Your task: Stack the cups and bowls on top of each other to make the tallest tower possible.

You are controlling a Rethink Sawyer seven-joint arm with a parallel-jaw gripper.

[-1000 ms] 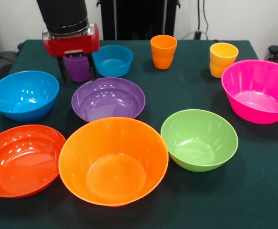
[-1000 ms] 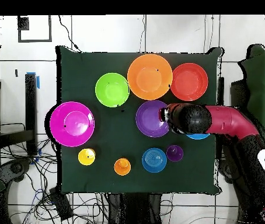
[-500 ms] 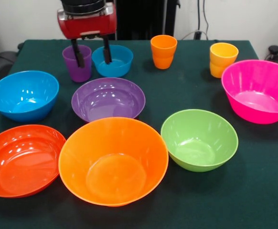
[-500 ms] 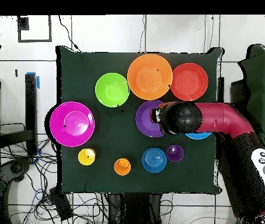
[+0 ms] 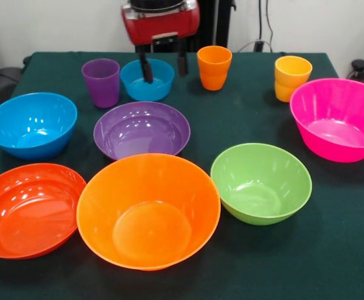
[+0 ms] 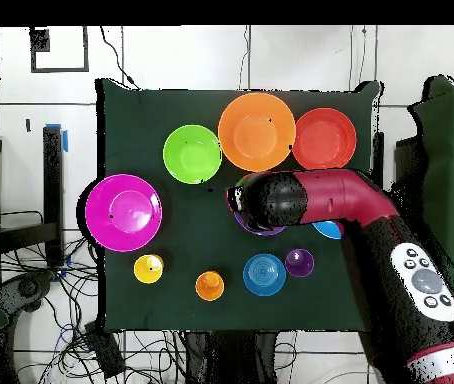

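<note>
Your gripper [image 5: 164,64] hangs released and empty above the purple plastic bowl, its two black fingers [image 5: 146,67] spread apart. The purple plastic cup [image 5: 101,82] stands upright just beside the small low blue bowl. The orange cup [image 5: 214,67] and yellow cup [image 5: 291,77] stand near the back of the green desk [image 5: 332,250]. The large pink bowl [image 5: 339,119] sits alone at one side; you see no tower.
</note>
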